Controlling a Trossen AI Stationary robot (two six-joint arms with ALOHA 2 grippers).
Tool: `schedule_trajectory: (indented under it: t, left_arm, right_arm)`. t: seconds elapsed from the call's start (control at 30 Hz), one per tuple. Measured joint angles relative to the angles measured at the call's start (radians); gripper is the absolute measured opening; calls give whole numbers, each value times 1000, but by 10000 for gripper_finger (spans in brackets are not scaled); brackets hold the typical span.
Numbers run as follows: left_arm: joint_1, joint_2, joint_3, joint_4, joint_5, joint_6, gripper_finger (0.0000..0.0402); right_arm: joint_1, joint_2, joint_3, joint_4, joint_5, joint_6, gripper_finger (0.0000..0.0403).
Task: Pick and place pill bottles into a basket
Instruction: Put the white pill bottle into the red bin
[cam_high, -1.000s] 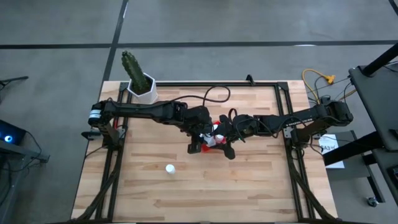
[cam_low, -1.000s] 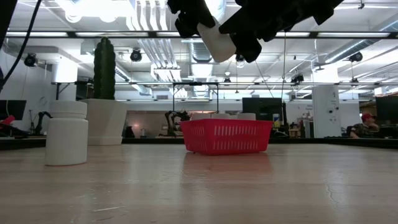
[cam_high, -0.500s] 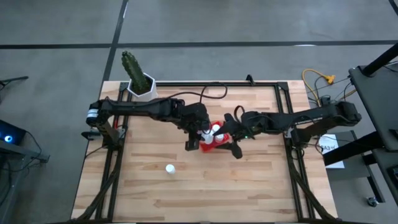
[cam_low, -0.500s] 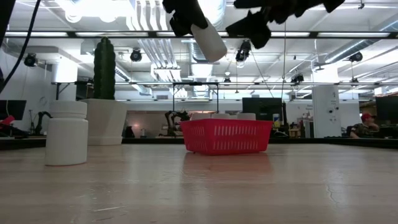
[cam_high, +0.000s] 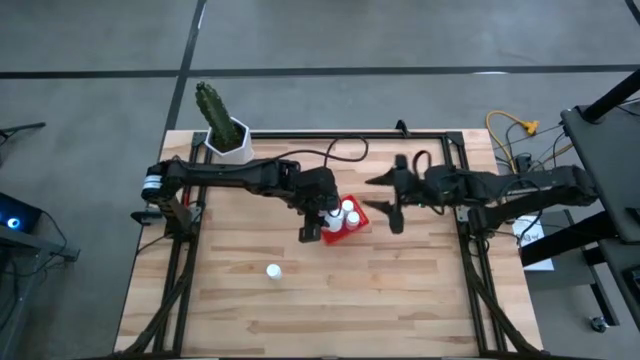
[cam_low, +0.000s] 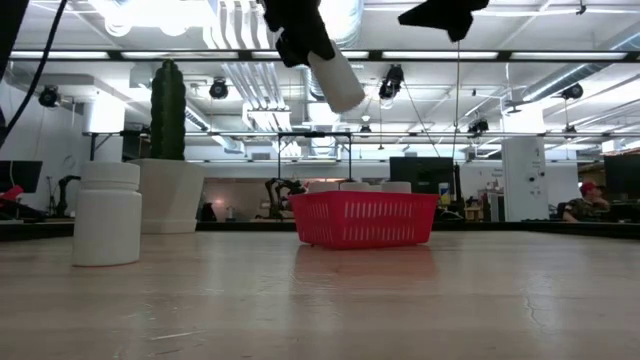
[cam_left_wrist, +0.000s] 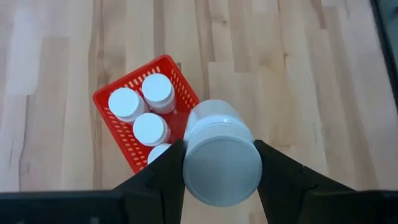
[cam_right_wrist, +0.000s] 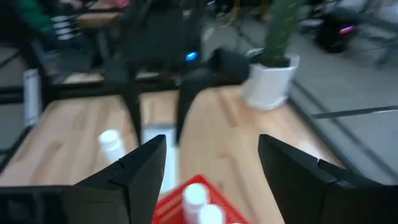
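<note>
White and small, a pill bottle (cam_left_wrist: 222, 157) is pinched between the two dark fingers (cam_left_wrist: 163, 175) of the left pincer (cam_high: 322, 215), which hangs in the air above the red basket (cam_high: 358, 222). In the low view this bottle (cam_low: 337, 78) is tilted, with one end pointing down toward the basket (cam_low: 364, 219), and it is well apart from the rim. In the left wrist view it covers one corner of the basket (cam_left_wrist: 107, 104).

Four more pill bottles (cam_left_wrist: 150, 129) stand upright inside the basket, close together, their round white caps facing up. One of them is half hidden behind the held bottle. Their caps show just over the rim in the low view.

One pill bottle (cam_high: 273, 270) stands alone on the wooden tabletop (cam_high: 400, 290), well apart from the basket, on the left arm's side. In the low view it is the big white one (cam_low: 107, 214) close to the camera.

The right pincer (cam_high: 384, 199) is near the basket, on its right side, in the air and not touching anything. Its fingers (cam_right_wrist: 308, 183) are spread apart and nothing is between them.

A white pot (cam_high: 231, 143) with a green cactus (cam_high: 212, 106) stands at the far left corner of the tabletop, far from both pincers.
</note>
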Motion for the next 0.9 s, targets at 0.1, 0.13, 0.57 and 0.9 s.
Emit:
schedule_trajectory:
  t: [0.1,0.13,0.57,0.9]
  left_arm:
    - [5,37,2,9,1,19,141]
    - [7,52,3,7,1,27,141]
    - [13,122,26,24,1,180,141]
    - [13,127,28,25,-2,602,141]
  right_arm:
    - [0,-45,0,-14,79,-4,242]
    - [0,-56,0,-13,95,-5,242]
    - [1,-115,0,-123,107,-3,231]
    - [1,-106,0,-139,107,-3,228]
